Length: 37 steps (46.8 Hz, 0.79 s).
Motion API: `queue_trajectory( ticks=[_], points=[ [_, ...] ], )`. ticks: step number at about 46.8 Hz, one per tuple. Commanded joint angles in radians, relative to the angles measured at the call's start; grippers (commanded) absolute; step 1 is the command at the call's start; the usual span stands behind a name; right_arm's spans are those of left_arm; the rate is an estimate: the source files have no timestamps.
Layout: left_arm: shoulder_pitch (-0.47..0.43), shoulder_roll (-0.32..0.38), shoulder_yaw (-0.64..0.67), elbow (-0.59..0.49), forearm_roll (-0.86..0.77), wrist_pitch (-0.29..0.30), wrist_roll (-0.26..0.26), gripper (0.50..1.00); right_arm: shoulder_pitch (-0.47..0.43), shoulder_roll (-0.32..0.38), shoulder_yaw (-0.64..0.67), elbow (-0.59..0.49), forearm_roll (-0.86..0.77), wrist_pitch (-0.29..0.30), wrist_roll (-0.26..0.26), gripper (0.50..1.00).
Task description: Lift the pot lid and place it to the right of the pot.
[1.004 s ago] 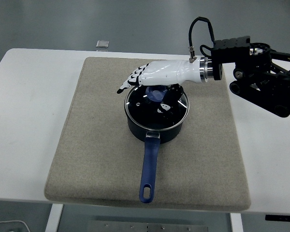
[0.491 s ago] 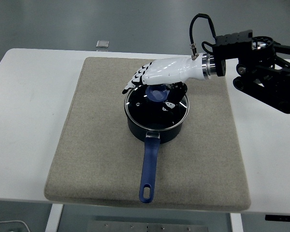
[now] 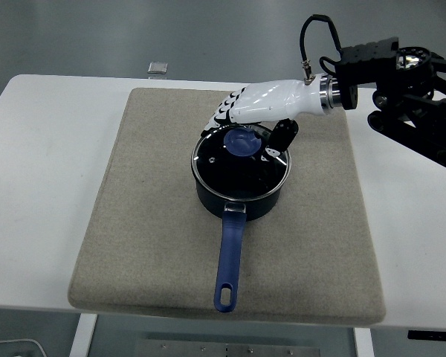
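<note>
Lid (image 3: 241, 158) first: round glass disc with a thin metal rim, seated flat on my dark pot (image 3: 240, 182), with a smooth blue knob (image 3: 243, 141) at its centre; the pot is a squat saucepan, and its long blue handle (image 3: 228, 260) runs toward the table's near edge and ends in a hanging loop. Both sit on a coarse, felt-like beige mat (image 3: 141, 223) with rounded corners, laid on the white table (image 3: 44, 186). My right hand (image 3: 262, 111), glossy white shell with black joints, comes in from the right on a black arm (image 3: 416, 97) and sits just above the far side of the lid; the fingers (image 3: 223, 113) reach out past the knob while the dark thumb hangs beside it; nothing grips the knob, which is in plain view below my palm. A small grey object (image 3: 157, 68) lies at the table's far edge, well apart from the mat.
</note>
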Motion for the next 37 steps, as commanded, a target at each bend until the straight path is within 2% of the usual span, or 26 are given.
queue_trajectory(
  ticks=[1, 37],
  points=[
    [0.0, 0.0, 0.0, 0.0, 0.001, 0.0, 0.0, 1.0, 0.002, -0.007, 0.0, 0.0, 0.0, 0.001, 0.0, 0.909],
    [0.0, 0.0, 0.0, 0.0, -0.001, 0.0, 0.0, 1.0, -0.001, -0.009, -0.049, -0.014, -0.006, -0.033, 0.0, 0.899]
  ],
)
